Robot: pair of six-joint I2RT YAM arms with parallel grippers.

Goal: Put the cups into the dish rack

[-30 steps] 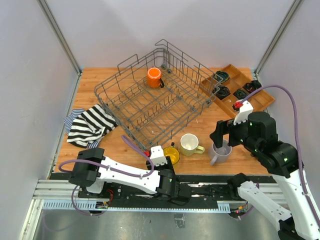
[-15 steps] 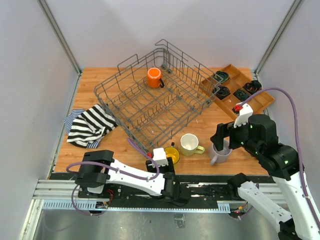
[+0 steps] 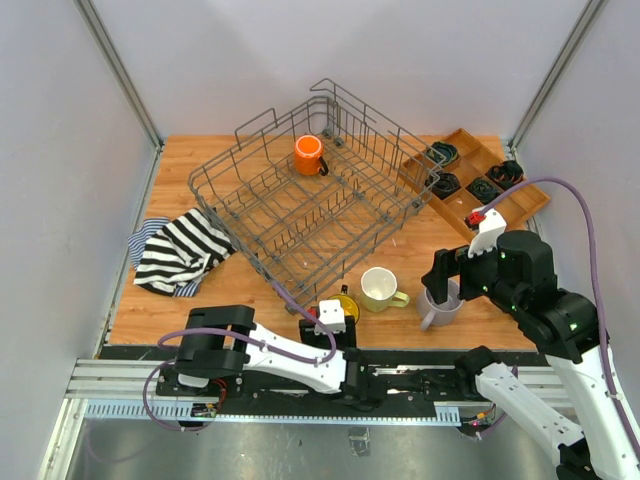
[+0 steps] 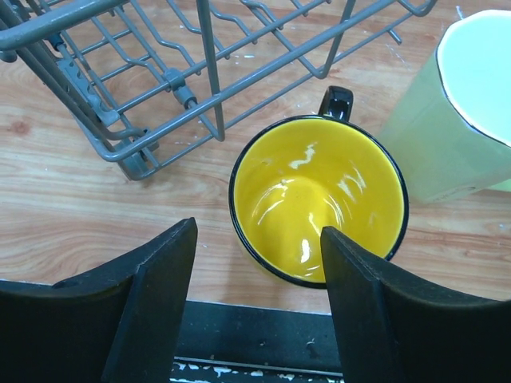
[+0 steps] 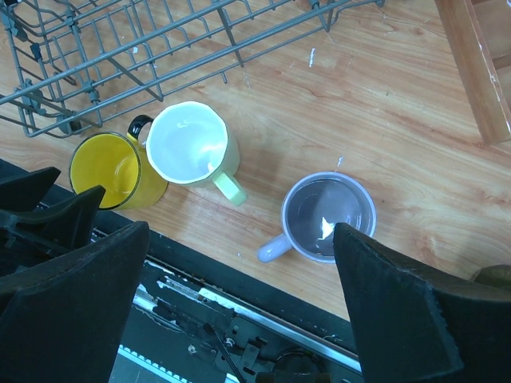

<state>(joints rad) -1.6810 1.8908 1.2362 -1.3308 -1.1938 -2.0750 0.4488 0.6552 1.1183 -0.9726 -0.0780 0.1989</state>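
Note:
A yellow cup [image 4: 318, 199] stands upright at the table's near edge, just in front of the dish rack [image 3: 300, 200]. My left gripper [image 4: 257, 239] is open just above and in front of it, its right finger [image 4: 359, 303] overlapping the near rim and holding nothing. To the yellow cup's right are a cream cup [image 3: 379, 287] and a lavender cup [image 5: 329, 217]. My right gripper [image 5: 241, 231] hangs wide open above the lavender cup. An orange cup [image 3: 309, 154] lies inside the rack at the back.
A striped cloth [image 3: 180, 250] lies left of the rack. A wooden tray [image 3: 480, 185] with black coils sits at the back right. The black rail [image 4: 263, 327] runs right below the yellow cup. The rack's corner [image 4: 136, 152] is close to the left gripper.
My left arm has slid right along the near edge, bringing its gripper up in front of the yellow cup with jaws spreading. The right arm has barely moved.

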